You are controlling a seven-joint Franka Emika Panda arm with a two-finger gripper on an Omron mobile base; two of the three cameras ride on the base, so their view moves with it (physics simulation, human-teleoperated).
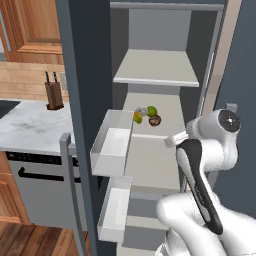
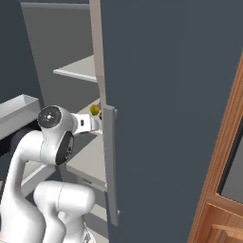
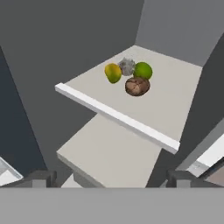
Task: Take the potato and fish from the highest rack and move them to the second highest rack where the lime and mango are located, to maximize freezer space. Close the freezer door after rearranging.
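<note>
On the second highest rack (image 3: pixel 118 117) four things lie bunched together: a yellow mango (image 3: pixel 113 72), a grey fish (image 3: pixel 127 66), a green lime (image 3: pixel 143 70) and a brown potato (image 3: pixel 137 86). The left base view shows the same cluster: mango (image 1: pixel 137 117), fish (image 1: pixel 142 110), lime (image 1: pixel 152 110), potato (image 1: pixel 155 120). Nothing lies on the highest rack (image 1: pixel 157 67). My gripper (image 3: pixel 113 178) is open with nothing between its fingers. It hangs in front of the freezer, below and short of the cluster, and is seen as gripper (image 1: pixel 170 141) from the left base view.
The freezer door (image 1: pixel 87 100) stands open at the left with two white door bins (image 1: pixel 112 142). A lower shelf (image 3: pixel 109 153) lies just under the hand. A tall closed door with a grey handle (image 2: pixel 110 161) is on the right. A knife block (image 1: pixel 54 95) stands on the counter.
</note>
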